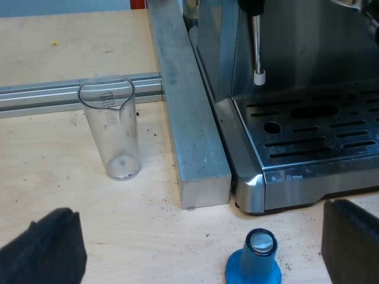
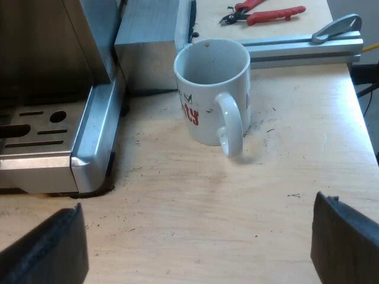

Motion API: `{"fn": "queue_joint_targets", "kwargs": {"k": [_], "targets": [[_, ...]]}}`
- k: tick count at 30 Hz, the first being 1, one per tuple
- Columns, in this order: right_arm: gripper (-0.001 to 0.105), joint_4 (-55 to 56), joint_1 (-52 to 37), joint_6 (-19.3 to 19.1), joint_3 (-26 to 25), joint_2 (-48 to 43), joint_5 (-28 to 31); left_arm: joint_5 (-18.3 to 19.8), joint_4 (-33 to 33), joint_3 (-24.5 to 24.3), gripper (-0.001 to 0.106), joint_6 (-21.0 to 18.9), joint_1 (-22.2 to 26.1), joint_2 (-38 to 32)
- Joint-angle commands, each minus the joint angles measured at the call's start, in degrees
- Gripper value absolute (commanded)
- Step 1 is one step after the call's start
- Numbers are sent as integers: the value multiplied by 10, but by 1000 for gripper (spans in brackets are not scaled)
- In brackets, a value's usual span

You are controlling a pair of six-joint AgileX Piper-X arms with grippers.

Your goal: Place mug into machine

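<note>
The pale wooden surface [image 2: 189,195] carries everything and is dusted with dark grounds. On it sits the espresso machine [image 1: 308,71], its slotted drip tray [image 1: 320,127] bare, with a thick metal block [image 1: 189,124] lying along its side.

The mug [image 2: 204,112] stands upright on the surface near the machine's corner, mouth up and apparently empty. It is apart from the machine and not yet on the drip tray, and its handle [image 2: 232,125] is turned toward my right end effector [image 2: 195,248]. That end effector hangs short of the mug, fingers spread wide with nothing between them. My left end effector [image 1: 195,254] is likewise spread and empty, near the blue tamper [image 1: 254,263], with the clear measuring glass [image 1: 112,127] standing beside the block.

I judge the mug to be glazed ceramic: stiff, fairly heavy, slick, and liable to chip against the machine's steel edge. I'd pinch the wall at the rim, one finger inside and one outside, away from the handle. Closing across the handle loop looks less steady for setting it down on the tray.

Red letters on the mug's side read, I think, "ty", though most of the word curves out of sight and I may be wrong. The measuring glass bears graduation lines whose figures I cannot read.
</note>
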Motion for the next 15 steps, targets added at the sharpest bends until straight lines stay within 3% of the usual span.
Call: {"fn": "queue_joint_targets", "kwargs": {"k": [1,5,8,15], "targets": [[78,-8,1,-6,-2,-19,-1,-4,-7,0,82,3,1,-70],[78,-16,1,7,-3,-19,-1,-4,-8,0,82,1,1,-70],[78,-18,2,7,-13,-13,-1,32,-16,-2,82,1,-13,-70],[78,5,3,0,-102,68,-1,45,-12,-62,82,-1,-82,-25]]}}
